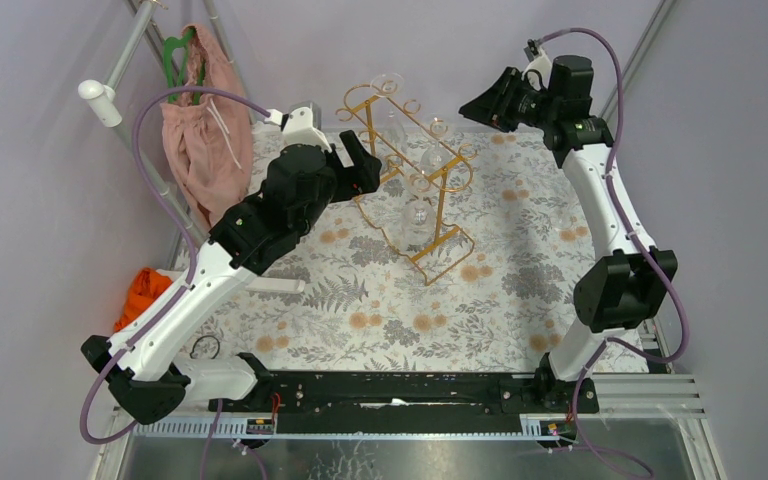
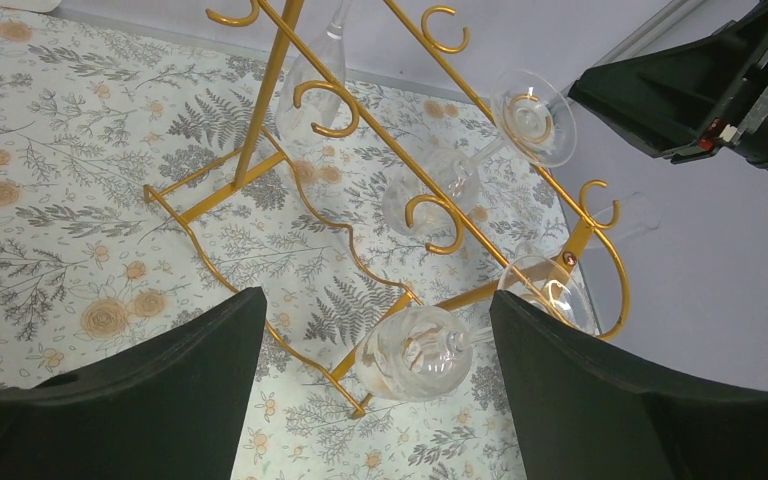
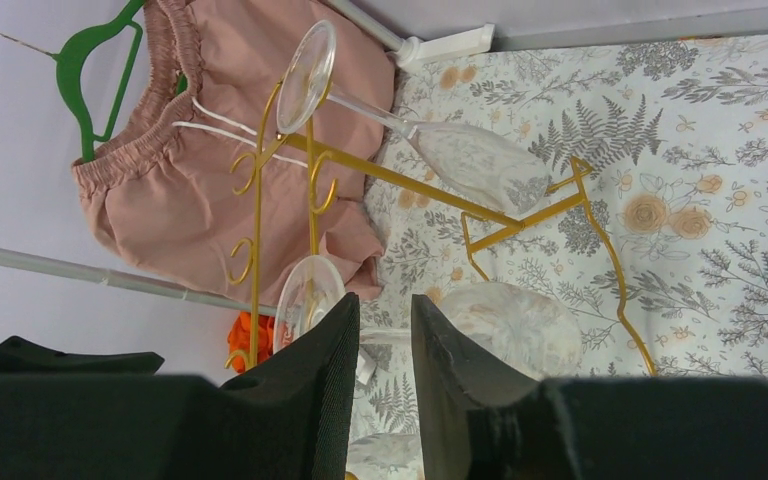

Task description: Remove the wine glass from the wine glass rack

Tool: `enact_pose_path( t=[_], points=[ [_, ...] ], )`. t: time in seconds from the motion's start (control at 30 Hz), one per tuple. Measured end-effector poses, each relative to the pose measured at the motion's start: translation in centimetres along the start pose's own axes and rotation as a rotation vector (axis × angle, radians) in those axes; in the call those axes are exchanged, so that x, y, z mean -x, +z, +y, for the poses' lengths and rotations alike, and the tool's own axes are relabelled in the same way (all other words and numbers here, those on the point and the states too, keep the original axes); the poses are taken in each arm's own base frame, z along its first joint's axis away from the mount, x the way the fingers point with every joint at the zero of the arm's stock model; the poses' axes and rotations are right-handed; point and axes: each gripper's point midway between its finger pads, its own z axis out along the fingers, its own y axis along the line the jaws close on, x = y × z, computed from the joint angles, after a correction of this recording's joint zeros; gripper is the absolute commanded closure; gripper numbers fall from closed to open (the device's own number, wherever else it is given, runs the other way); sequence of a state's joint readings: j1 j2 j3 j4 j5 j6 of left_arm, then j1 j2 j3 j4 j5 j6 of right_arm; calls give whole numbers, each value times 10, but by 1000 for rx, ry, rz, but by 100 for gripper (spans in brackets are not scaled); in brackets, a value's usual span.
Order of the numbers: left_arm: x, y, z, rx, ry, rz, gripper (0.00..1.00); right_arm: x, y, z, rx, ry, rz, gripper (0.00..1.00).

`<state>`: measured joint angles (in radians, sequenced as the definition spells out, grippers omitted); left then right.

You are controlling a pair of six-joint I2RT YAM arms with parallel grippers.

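Note:
The gold wire wine glass rack [image 1: 430, 190] stands mid-table on the floral cloth, with three clear wine glasses hanging upside down from it. My left gripper [image 1: 358, 165] is wide open just left of the rack. In the left wrist view the gripper [image 2: 375, 300] frames the bowl of the nearest wine glass [image 2: 415, 352] without touching it. My right gripper [image 1: 475, 107] hovers at the rack's far right end. Its fingers [image 3: 385, 300] stand a narrow gap apart and hold nothing. A glass stem [image 3: 385, 335] crosses behind that gap.
A pink garment [image 1: 200, 130] on a green hanger hangs from the metal clothes stand at back left. An orange cloth [image 1: 143, 292] lies by the table's left edge, next to a white bracket [image 1: 278, 285]. Walls close in behind and at both sides.

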<state>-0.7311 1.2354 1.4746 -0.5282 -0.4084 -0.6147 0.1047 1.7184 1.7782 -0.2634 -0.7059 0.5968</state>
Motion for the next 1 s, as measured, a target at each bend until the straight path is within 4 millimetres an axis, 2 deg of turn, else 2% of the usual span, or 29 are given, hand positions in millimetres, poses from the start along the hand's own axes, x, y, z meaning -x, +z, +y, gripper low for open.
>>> enact_pose_path(
  t=[0.27, 0.67, 0.93, 1.0],
  points=[
    [2, 1, 1, 4, -2, -5, 9, -2, 5, 2, -1, -8, 9, 65],
    [3, 2, 3, 9, -5, -9, 9, -20, 12, 15, 17, -23, 61, 65],
    [4, 2, 3, 9, -5, -10, 9, -31, 16, 21, 25, -39, 91, 74],
    [4, 2, 3, 9, -5, -10, 9, -31, 16, 21, 22, -41, 89, 79]
  ],
)
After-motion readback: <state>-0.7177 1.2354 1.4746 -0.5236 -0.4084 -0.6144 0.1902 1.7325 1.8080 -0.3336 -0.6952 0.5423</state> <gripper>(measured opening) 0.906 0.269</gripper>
